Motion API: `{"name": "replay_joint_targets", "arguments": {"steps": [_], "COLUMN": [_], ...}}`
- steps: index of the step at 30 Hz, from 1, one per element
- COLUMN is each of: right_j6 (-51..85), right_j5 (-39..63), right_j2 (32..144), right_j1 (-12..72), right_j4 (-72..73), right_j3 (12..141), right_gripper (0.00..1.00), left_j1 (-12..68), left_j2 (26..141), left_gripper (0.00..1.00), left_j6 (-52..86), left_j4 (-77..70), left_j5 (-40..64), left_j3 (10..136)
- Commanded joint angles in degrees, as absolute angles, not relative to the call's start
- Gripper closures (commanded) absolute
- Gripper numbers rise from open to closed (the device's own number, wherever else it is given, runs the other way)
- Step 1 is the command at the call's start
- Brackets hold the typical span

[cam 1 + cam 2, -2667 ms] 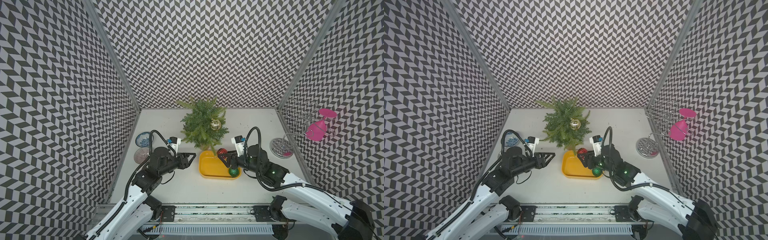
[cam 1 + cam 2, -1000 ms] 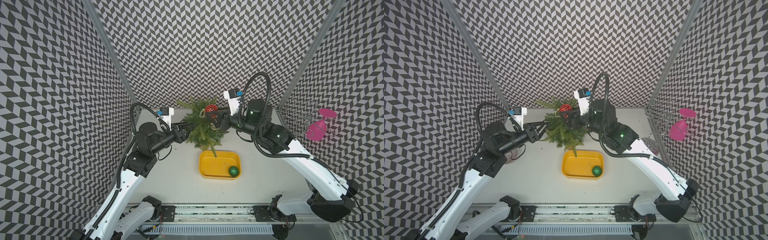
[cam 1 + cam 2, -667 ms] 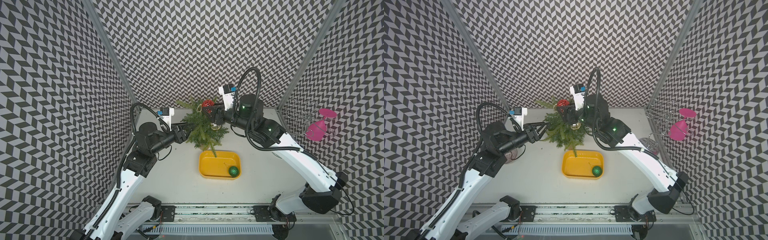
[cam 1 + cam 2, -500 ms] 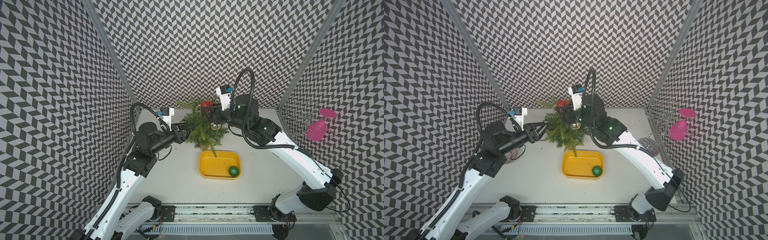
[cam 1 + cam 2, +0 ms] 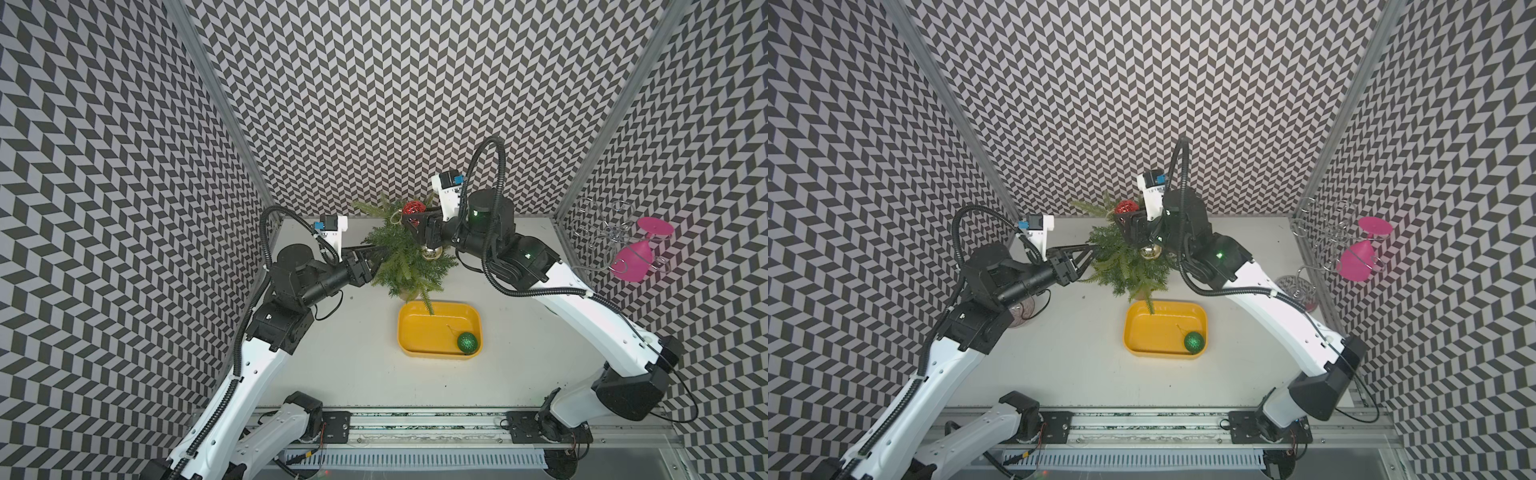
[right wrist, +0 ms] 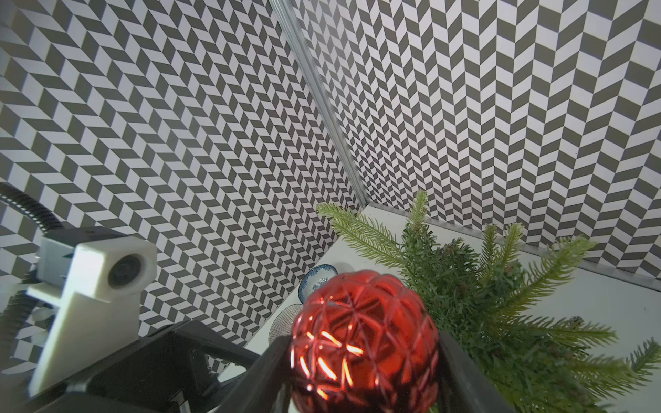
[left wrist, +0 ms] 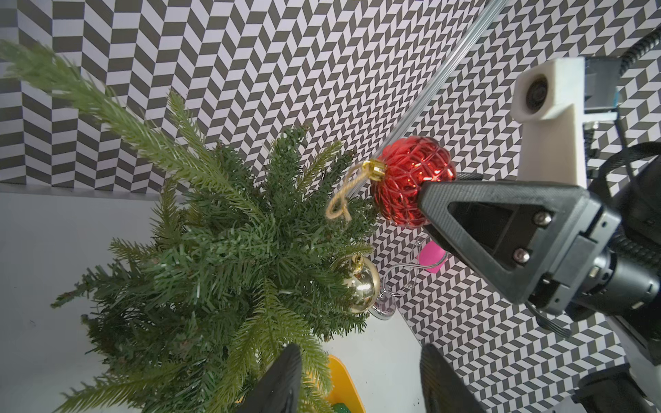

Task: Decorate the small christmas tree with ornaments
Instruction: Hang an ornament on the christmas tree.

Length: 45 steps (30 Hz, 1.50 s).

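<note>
The small christmas tree (image 5: 405,257) (image 5: 1129,262) stands behind the yellow tray (image 5: 415,328). A gold ornament (image 5: 432,252) (image 7: 361,286) hangs on its right side. My right gripper (image 5: 411,218) (image 6: 363,343) is shut on the faceted red ornament (image 5: 412,208) (image 7: 407,178) and holds it above the back of the crown, its gold string loop dangling toward the branches. My left gripper (image 5: 376,259) (image 7: 357,375) reaches into the tree's left side, jaws apart, with a branch tip against one finger. The glittery green ornament (image 5: 467,343) (image 5: 1194,342) lies in the tray's front right corner.
A pink wine glass (image 5: 636,259) hangs on a wire rack (image 5: 602,232) by the right wall. Small bowls (image 6: 316,279) sit by the left wall behind my left arm. A long tree branch droops over the tray's back rim.
My right arm lifted the red ornament out of the tray and carried it back over the tree top. My left arm rose to the tree's left side and has held still.
</note>
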<state>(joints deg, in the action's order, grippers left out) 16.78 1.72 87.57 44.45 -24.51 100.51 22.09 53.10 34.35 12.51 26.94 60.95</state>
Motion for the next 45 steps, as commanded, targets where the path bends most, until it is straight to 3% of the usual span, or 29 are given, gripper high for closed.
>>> {"name": "replay_joint_targets", "arguments": {"steps": [1,33,45], "right_j6": [15.6,14.3,14.7], "right_j5": [0.3,-0.5,-0.5], "right_j2": [87.5,89.7,88.1], "right_j1": [44.3,43.8,43.7], "right_j4": [-22.2,-21.7,-21.1], "right_j3": [102.9,105.5,100.3], "right_gripper": [0.39,0.39,0.39], "left_j1": [21.9,21.8,21.9], "left_j2": [53.3,54.8,53.8], "left_gripper": [0.44,0.42,0.42], "left_j6": [35.0,35.2,35.9], "left_j4": [10.7,9.6,9.1], "left_j5": [28.3,29.5,29.4], "left_j3": [60.4,59.9,58.7]}}
